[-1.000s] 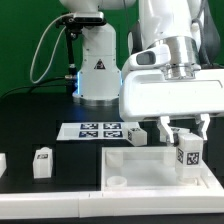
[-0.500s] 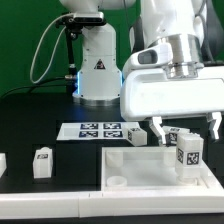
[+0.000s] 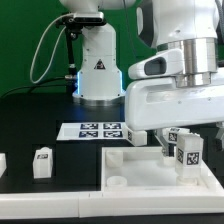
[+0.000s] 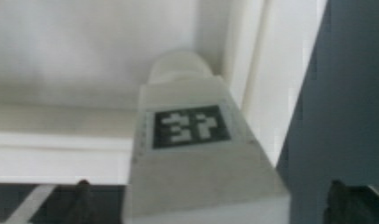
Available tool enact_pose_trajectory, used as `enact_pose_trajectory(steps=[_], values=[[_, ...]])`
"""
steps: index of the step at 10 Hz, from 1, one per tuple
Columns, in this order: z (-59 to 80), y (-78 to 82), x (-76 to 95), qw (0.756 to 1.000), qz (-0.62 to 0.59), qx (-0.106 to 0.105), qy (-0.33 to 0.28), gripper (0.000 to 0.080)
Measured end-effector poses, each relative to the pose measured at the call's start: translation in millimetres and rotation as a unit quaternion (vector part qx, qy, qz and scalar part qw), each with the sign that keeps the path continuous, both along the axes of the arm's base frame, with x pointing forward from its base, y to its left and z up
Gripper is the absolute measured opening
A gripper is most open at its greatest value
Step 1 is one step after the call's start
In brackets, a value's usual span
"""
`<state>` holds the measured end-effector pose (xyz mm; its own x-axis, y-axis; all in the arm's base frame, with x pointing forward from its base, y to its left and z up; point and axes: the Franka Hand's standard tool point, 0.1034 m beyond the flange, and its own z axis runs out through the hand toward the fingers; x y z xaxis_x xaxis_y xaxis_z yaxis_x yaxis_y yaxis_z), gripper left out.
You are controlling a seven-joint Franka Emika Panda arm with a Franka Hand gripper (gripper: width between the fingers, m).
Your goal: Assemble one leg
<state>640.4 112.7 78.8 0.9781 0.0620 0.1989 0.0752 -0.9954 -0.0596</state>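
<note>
**A:** Where is the leg (image 3: 187, 155)?

**B:** It stands upright on the white panel (image 3: 135, 168), close to the corner at the exterior view's right. One code tag faces the camera. The wrist view shows another tag on the side turned up toward the arm.

**A:** And the gripper (image 4: 207, 195)?

**B:** It hangs right over that block with the jaws spread wide. In the wrist view one dark fingertip (image 4: 76, 200) shows on each side of the leg, with a gap between each tip and the block, so nothing is pinched.

**A:** Is anything else on the panel?

**B:** There is a round recess (image 3: 117, 182) in the near corner at the exterior view's left.

**A:** What about the other parts?

**B:** A second leg (image 3: 40, 162) stands on the black table (image 3: 30, 120), off the panel's edge toward the exterior view's left. A third leg (image 3: 135, 135) lies behind the panel, just beside the end of the marker board (image 3: 95, 130)
</note>
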Motion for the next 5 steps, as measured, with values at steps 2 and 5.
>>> enact_pose_trajectory(steps=[2,5], values=[[2.4,-5.4,-4.2,0.999,-0.010,0.003,0.050,0.0649],[1.6,-4.9,-5.0,0.998,-0.026,0.006,0.052,0.0601]])
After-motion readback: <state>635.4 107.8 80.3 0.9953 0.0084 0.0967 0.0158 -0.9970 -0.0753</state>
